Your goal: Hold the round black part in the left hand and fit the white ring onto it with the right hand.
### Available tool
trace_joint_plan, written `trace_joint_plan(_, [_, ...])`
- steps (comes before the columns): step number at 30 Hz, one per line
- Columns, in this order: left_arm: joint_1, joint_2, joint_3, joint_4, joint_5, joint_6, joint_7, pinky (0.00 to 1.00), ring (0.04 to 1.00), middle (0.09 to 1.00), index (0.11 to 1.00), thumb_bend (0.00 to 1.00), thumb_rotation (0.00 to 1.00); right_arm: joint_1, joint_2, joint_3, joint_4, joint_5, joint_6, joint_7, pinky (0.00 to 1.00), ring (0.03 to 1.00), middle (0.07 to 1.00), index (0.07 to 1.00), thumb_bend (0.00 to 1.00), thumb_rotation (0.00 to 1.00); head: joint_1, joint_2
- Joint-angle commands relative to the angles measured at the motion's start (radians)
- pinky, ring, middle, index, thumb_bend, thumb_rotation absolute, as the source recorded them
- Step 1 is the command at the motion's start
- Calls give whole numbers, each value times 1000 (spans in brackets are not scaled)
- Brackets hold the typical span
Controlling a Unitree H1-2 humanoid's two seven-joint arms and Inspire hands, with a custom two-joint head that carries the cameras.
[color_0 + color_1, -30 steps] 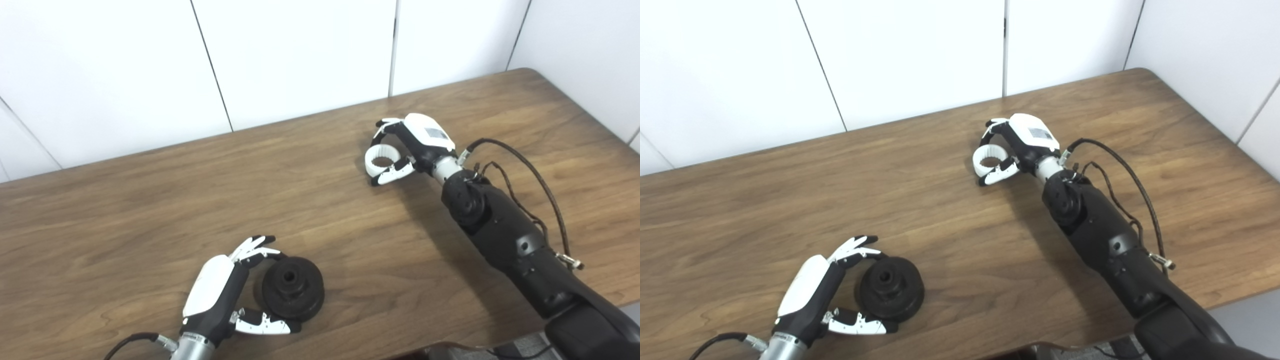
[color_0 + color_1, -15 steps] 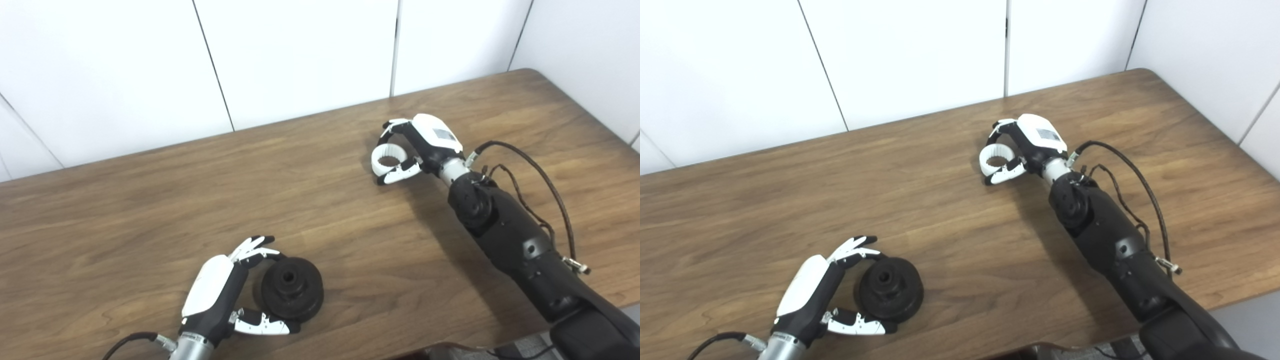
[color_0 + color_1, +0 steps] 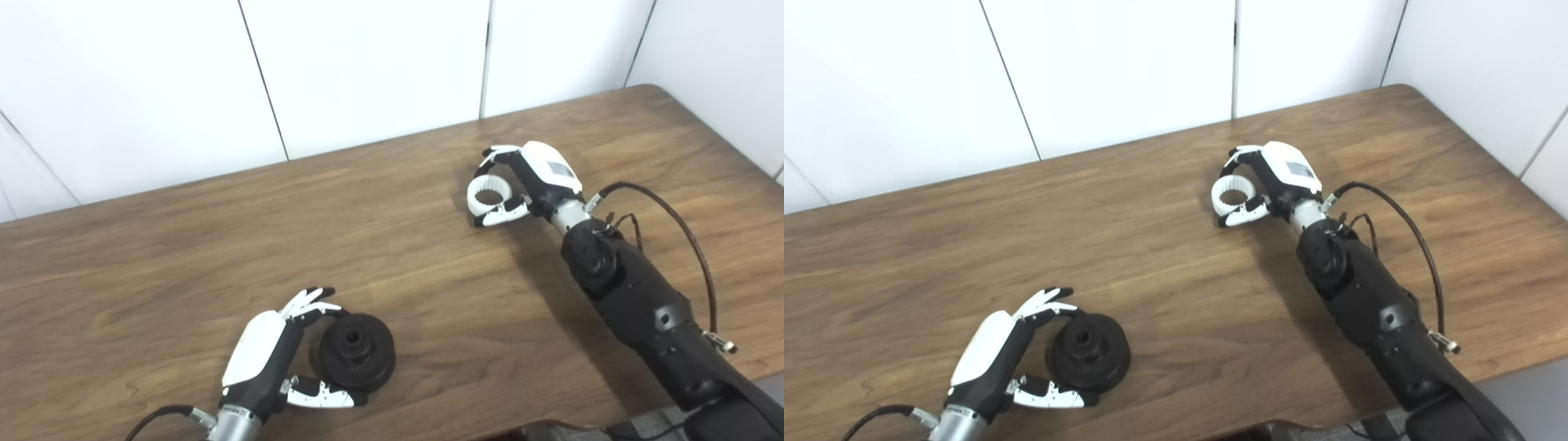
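Left hand (image 3: 263, 361) grips black part (image 3: 357, 351), round, stepped, hub hole up, on table (image 3: 184, 257). Right hand (image 3: 539, 180) clasps toothed white ring (image 3: 488, 197).

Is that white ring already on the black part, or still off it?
Off. The white ring sits in the right hand, far from the black part.

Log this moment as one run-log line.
left hand: shut on round black part | right hand: shut on white ring | ring fitted: no | parts far apart on table
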Motion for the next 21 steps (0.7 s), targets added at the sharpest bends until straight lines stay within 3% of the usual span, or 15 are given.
trace_joint_plan(1, [-14, 6, -2, -10, 25, 7, -3, 882, 946, 908, 564, 854, 212, -29, -20, -20, -53, 2, 3, -3, 865, 880, 833, 484, 517, 141, 1, 1])
trace_joint_plan(9, [-17, -1, -4, -5, 30, 26, -5, 903, 956, 912, 565, 856, 205, -12, 5, -42, -127, 13, 26, 8, 822, 864, 823, 484, 519, 141, 12, 5])
trace_joint_plan(21, [-25, -21, -17, 4, 50, 37, 4, 903, 955, 911, 564, 854, 220, 8, 12, -47, -282, 30, 8, 40, 772, 875, 830, 484, 518, 142, 82, 21])
